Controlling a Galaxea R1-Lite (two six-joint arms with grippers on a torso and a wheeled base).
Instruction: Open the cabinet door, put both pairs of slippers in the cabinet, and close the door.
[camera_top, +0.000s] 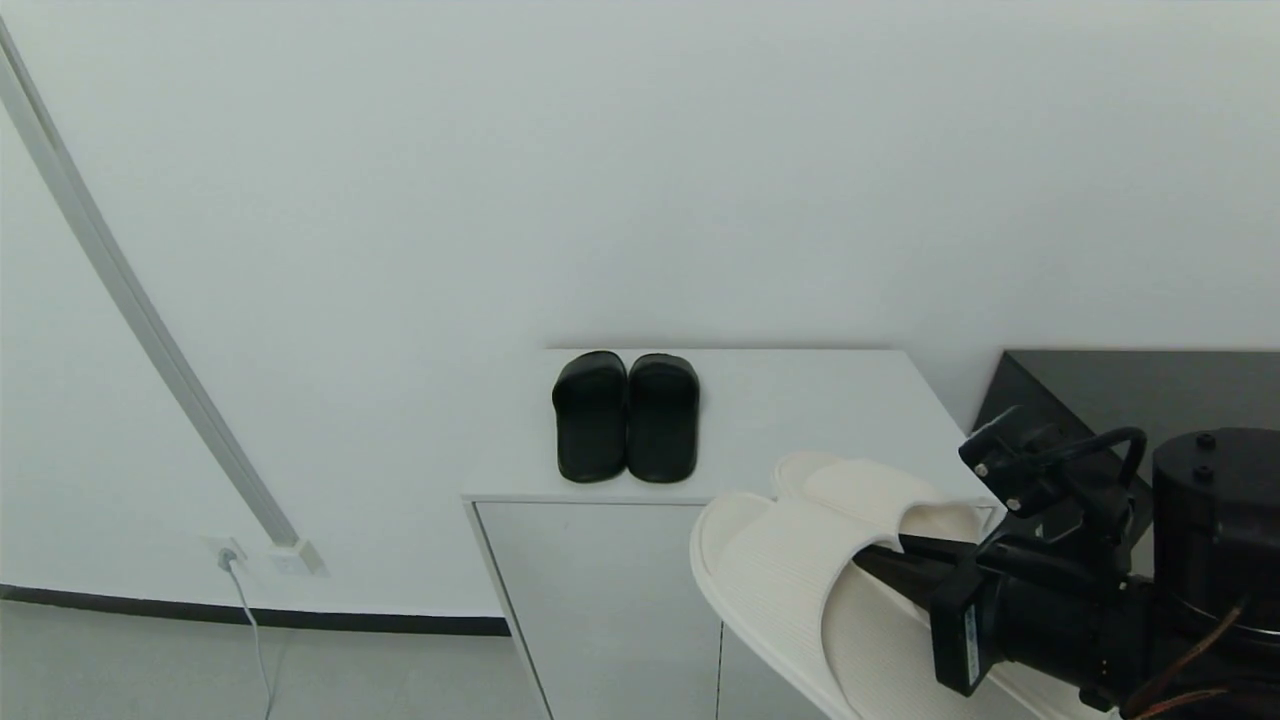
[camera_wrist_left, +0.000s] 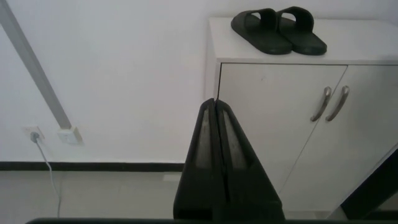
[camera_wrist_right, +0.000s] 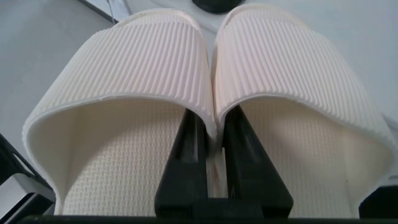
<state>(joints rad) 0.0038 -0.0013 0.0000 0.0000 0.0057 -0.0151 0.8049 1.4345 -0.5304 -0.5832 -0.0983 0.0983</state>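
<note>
Status: nothing stowed yet. Far left is open room: bare wall and floor, only a socket with its cable low down. Left gripper is pressed together and empty, off the cabinet's left front, so probably the one to pull the handles. Both doors are shut. Black slippers sit side by side on the cabinet top, near its front edge. White slippers are up in the air over the front right corner, right gripper clamped on their inner walls, one finger in each. Left to do: open, load both pairs, close. Right side is tight: a dark block stands just beside the cabinet, and the held pair likely sits in the right door's swing.
</note>
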